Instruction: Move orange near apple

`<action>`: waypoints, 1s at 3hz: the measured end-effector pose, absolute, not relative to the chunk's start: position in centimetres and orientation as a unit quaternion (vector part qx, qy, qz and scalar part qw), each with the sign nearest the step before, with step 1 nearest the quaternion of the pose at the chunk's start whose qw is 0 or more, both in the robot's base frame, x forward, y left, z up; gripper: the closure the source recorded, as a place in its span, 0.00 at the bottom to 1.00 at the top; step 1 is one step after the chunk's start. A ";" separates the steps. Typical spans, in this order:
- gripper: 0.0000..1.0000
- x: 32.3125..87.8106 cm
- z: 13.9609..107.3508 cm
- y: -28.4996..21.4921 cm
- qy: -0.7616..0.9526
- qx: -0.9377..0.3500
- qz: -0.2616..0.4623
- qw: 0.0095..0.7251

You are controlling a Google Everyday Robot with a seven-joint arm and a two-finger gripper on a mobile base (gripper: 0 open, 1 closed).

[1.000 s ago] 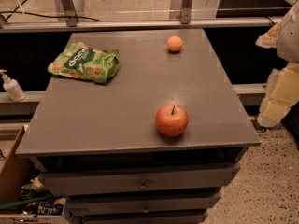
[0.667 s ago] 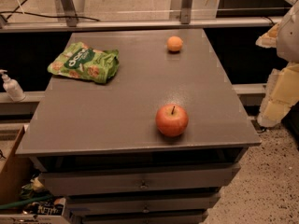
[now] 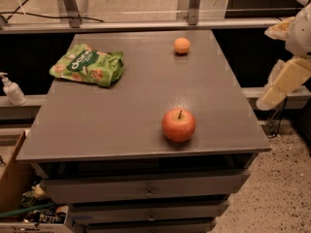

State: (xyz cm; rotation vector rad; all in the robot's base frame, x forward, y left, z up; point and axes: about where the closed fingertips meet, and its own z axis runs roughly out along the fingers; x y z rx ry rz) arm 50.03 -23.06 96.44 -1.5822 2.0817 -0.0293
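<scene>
Orange: the orange [image 3: 182,45] lies on the far part of the tabletop [image 3: 121,115], a little right of centre. It is close to the far edge and some way in from the right edge.
Apple: the apple [image 3: 179,125] stands stem up on the near part, close to the near edge. It is almost straight nearward of the orange, and the two are well apart.
Room between: only bare grey tabletop lies between the two fruits. The strip to the right of the apple is bare as far as the right edge.
Snack bag: a green snack bag [image 3: 87,64] lies flat at the far left, its left end near the left edge. It is well apart from both fruits.
Edges: the tabletop has no raised rim on any side. The right and near edges drop off to a speckled floor [image 3: 277,198]. A pale rail [image 3: 146,25] runs behind the far edge.
Gripper: the gripper [image 3: 284,84] shows as pale parts at the right edge of the view. It is beyond the tabletop's right edge and over the floor, touching neither fruit. It is wide open and holds nothing.
Below and beside: drawers [image 3: 146,191] sit under the near edge. A pump bottle [image 3: 10,89] stands on a ledge to the left.
Change: the orange, apple and bag are all where they were a second ago, but the gripper has moved a little.
</scene>
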 end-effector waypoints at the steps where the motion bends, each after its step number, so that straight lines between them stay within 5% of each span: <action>1: 0.00 54.3 96.1 -23.9 0.762 -0.562 0.022 0.320; 3: 0.00 63.2 94.9 -22.4 0.752 -0.502 0.112 0.413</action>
